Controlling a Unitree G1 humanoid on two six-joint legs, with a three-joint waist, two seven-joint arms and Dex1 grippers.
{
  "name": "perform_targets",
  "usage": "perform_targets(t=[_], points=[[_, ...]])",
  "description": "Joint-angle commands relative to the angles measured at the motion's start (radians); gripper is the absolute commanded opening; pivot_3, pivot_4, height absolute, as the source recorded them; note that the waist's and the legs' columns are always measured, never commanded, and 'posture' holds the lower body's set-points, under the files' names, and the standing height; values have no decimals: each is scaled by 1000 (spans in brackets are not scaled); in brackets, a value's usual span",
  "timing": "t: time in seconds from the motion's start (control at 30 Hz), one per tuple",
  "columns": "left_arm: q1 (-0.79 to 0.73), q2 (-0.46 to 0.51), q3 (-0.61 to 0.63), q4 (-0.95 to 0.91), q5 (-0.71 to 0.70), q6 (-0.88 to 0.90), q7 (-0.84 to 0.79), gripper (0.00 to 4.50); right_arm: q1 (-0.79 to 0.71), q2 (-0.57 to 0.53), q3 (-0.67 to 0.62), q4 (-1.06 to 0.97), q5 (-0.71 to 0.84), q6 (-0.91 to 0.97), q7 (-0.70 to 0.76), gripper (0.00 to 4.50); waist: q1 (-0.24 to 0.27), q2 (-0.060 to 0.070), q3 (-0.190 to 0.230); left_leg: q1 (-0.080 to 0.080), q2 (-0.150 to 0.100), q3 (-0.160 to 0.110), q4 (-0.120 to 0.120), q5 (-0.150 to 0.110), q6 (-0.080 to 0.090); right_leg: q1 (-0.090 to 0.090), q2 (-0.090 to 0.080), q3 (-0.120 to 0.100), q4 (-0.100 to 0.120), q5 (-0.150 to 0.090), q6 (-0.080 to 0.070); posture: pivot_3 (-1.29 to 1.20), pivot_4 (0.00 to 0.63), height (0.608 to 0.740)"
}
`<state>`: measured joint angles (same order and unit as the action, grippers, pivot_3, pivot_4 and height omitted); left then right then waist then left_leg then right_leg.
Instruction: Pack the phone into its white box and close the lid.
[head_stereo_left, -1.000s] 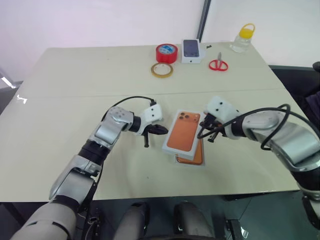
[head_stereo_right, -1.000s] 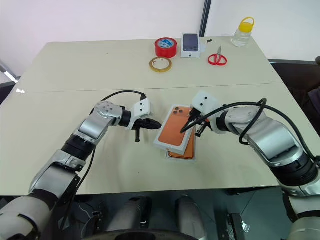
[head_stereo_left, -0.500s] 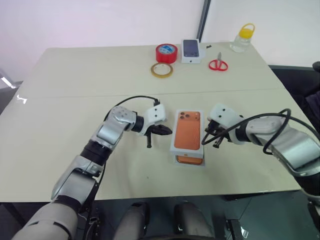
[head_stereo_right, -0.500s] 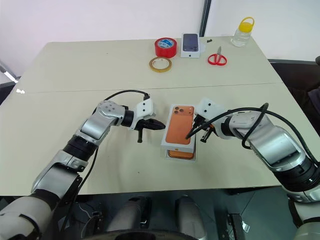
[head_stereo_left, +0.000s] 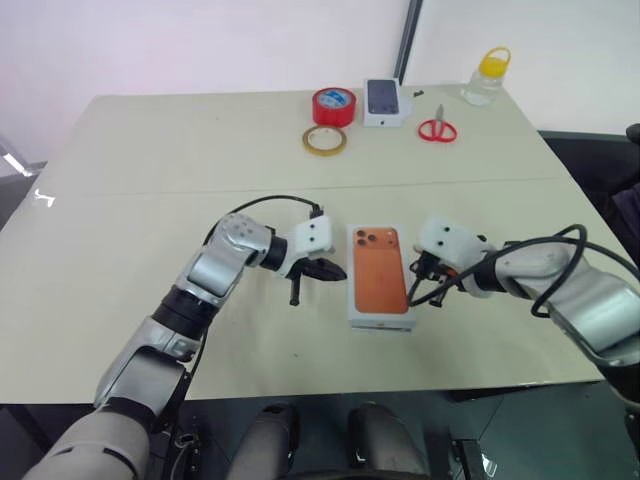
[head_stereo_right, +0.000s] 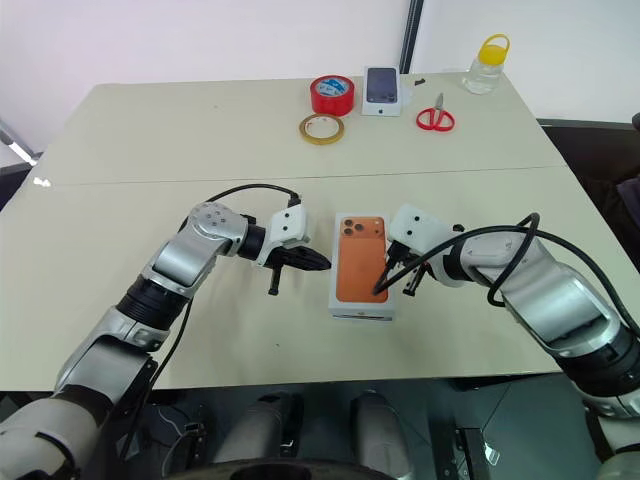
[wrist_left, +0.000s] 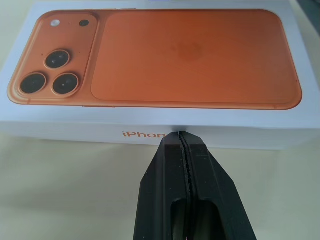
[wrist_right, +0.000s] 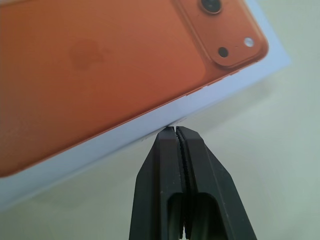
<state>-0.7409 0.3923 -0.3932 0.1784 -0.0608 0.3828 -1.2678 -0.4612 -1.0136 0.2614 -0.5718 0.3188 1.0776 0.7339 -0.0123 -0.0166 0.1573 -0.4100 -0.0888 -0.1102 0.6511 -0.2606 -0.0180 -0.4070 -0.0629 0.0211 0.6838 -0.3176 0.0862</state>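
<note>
Lid (head_stereo_left: 379, 277) held over box. Left gripper (wrist_left: 178, 137) and right gripper (wrist_right: 175, 132) pressed together, empty, flanking lid. Sideways nudge risked: lid skewed, box slid across desk (head_stereo_left: 150, 200).

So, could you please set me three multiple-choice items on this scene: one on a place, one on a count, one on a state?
1. Where are the red scissors?
A. at the table's far edge
B. beside the lid
C. in a gripper

2. How many tape rolls lie on the table?
A. one
B. two
C. four

3. How does the lid sit?
A. leaning upright
B. upside down
C. flat, picture side up

Key: 1 A, they lie near the bottle; 2 B, the red tape roll and the yellowish tape roll; 3 C, its orange phone picture faces up between the left gripper and the right gripper.
</note>
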Motion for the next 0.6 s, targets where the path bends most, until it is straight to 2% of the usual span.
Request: perform_targets(t=[0.03,0.6], points=[[-5,-16,-8,-54,-26,-7,-7,0,5,2,-18,-64,11,-20,18,54,-1,0,0,0,0,0,0,0,0,0,0,0,0,0,0,0,150,740],[31,22,-49,-59,8,-23,-14,0,42,-5,2,-67,-16,-31,23,54,-1,0,0,0,0,0,0,0,0,0,0,0,0,0,0,0,150,740]])
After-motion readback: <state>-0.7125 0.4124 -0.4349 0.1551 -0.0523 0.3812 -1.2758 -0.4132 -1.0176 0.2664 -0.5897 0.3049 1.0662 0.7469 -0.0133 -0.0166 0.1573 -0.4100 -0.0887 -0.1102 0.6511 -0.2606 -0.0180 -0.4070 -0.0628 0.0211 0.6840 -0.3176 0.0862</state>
